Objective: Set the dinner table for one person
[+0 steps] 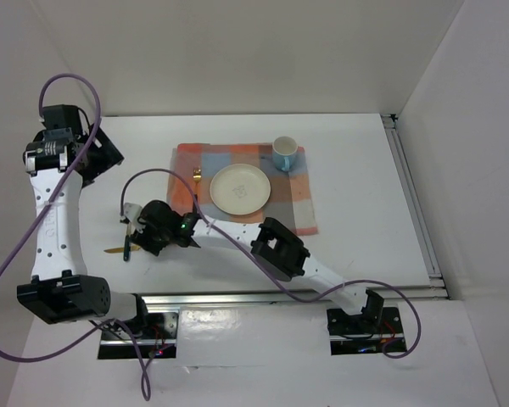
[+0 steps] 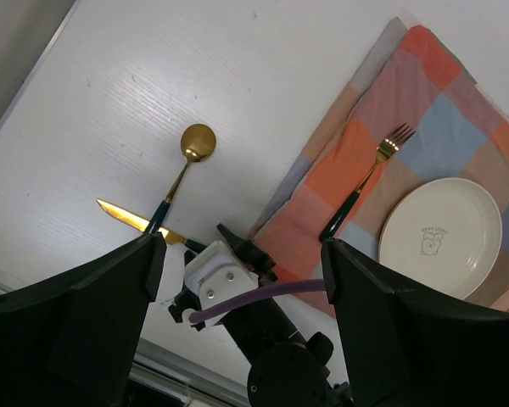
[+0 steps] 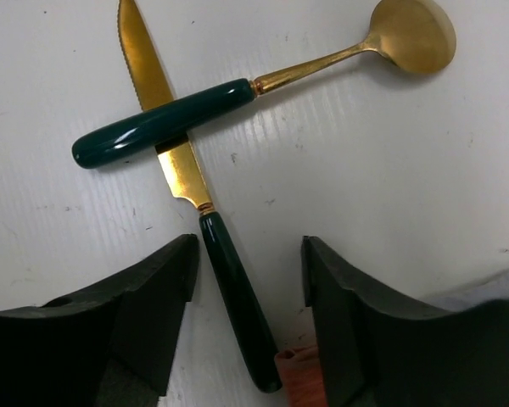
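Note:
The dinner table (image 1: 356, 170) is the white tabletop. A gold knife (image 3: 233, 297) with a dark green handle lies on it left of the checked mat, and a matching spoon (image 3: 237, 97) lies across its blade. Both also show in the top view, the knife (image 1: 114, 250) and the spoon (image 1: 127, 246). My right gripper (image 3: 250, 254) is open and low, with one finger on each side of the knife handle, not touching it. My left gripper (image 1: 102, 157) is open and empty, raised at the far left. From there it (image 2: 242, 250) looks down on the spoon (image 2: 187, 165) and the knife (image 2: 127, 216).
A checked cloth mat (image 1: 301, 208) holds a cream plate (image 1: 239, 188), a blue cup (image 1: 285, 153) at its far right and a gold fork (image 1: 197, 176) left of the plate. The mat's orange corner (image 3: 301, 373) lies right by the knife handle's end. An aluminium rail (image 1: 416, 203) edges the table on the right.

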Action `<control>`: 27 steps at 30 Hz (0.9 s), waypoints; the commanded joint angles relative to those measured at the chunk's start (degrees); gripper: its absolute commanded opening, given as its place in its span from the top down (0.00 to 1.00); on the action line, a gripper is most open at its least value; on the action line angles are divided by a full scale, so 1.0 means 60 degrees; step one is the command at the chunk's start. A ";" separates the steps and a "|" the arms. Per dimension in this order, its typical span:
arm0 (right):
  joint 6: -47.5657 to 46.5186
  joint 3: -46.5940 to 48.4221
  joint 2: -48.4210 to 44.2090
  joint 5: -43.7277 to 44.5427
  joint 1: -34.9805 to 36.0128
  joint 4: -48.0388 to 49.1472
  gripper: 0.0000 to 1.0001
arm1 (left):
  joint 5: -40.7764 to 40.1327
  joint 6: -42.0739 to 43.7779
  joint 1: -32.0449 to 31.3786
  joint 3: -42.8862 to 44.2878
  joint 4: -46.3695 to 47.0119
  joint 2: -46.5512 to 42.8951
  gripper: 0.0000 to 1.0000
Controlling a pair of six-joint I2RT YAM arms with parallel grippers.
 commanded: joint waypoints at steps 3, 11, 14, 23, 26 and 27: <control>-0.0397 -0.0939 -0.0542 0.0461 0.0265 -0.0218 0.48 | 0.0082 0.0117 0.0105 -0.0071 0.0291 -0.0131 0.07; -0.0485 -0.1980 -0.1421 0.1003 0.0442 -0.0042 0.97 | 0.0169 0.0117 0.0105 -0.0071 0.0379 0.0046 0.07; -0.0252 -0.1980 -0.1641 0.1457 0.0442 -0.0160 1.00 | 0.0170 0.0117 0.0105 -0.0188 0.0379 0.0046 0.07; 0.0642 -0.2463 -0.3177 0.1473 0.0442 -0.1592 1.00 | 0.0170 0.0117 0.0105 -0.0569 0.0570 0.0133 0.07; 0.0877 -0.2740 -0.3442 0.1473 0.0442 -0.2165 1.00 | 0.0170 0.0117 0.0105 -0.0569 0.0570 0.0221 0.07; 0.1211 -0.2959 -0.3806 0.1618 0.0442 -0.2341 1.00 | 0.0039 0.0204 0.0105 -0.0569 0.0570 0.0221 0.07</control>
